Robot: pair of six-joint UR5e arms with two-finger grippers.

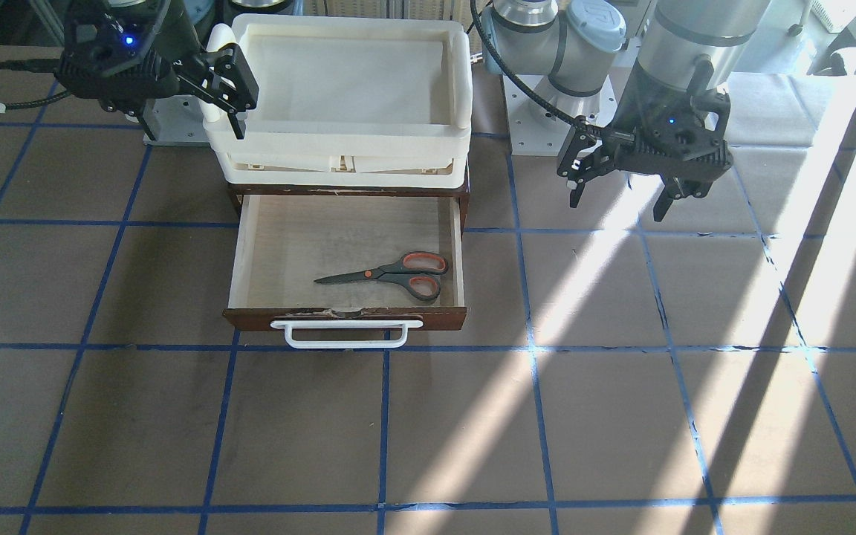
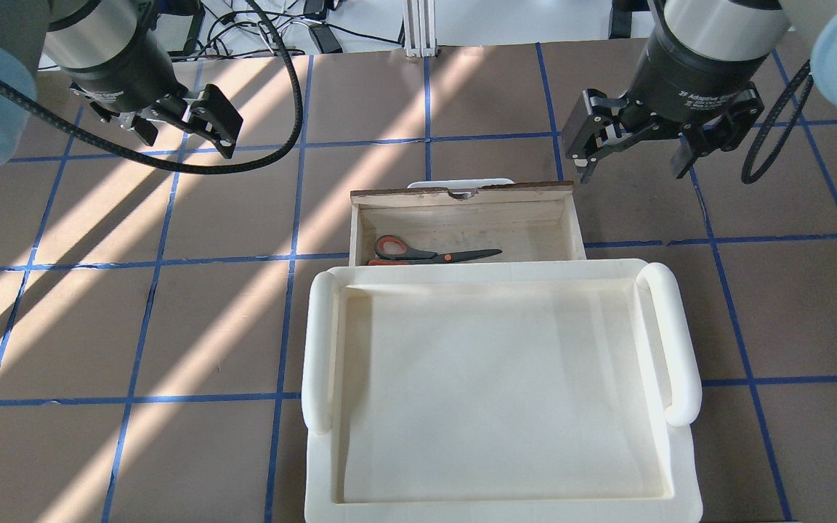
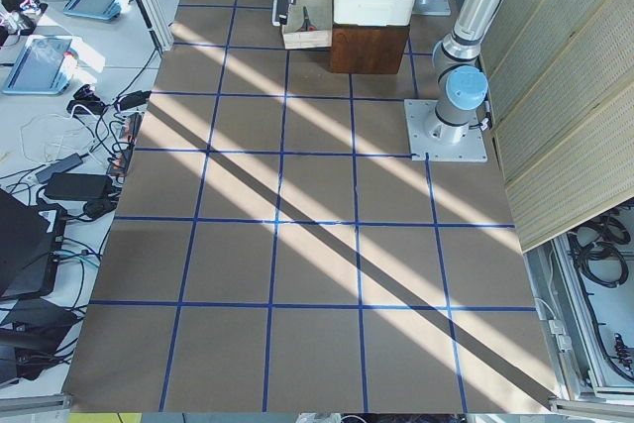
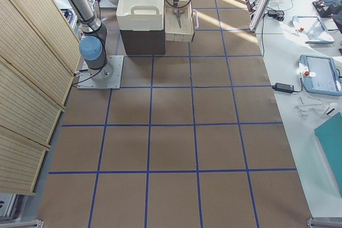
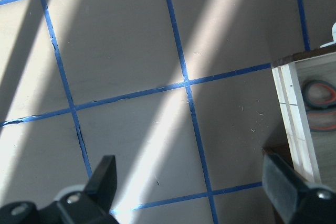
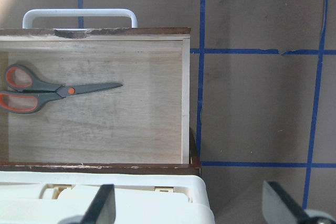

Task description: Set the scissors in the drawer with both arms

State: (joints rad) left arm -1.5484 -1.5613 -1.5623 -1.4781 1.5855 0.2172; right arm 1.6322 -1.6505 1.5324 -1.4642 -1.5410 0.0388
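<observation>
The scissors [image 1: 391,273] lie flat in the open drawer [image 1: 346,316], handles toward my left side. They also show in the overhead view [image 2: 433,252] and the right wrist view [image 6: 52,92]. The drawer [image 2: 462,195] is pulled out, its white handle in front. My left gripper [image 1: 616,206] hangs open and empty over the table beside the drawer; it shows in the overhead view [image 2: 186,138] too. My right gripper [image 2: 631,173] is open and empty, above the drawer's other side.
A cream-white tray [image 2: 498,270] sits on top of the dark cabinet and covers the drawer's back part. The brown table [image 1: 472,431] has blue tape lines and sun stripes. The arm base plates stand behind the cabinet.
</observation>
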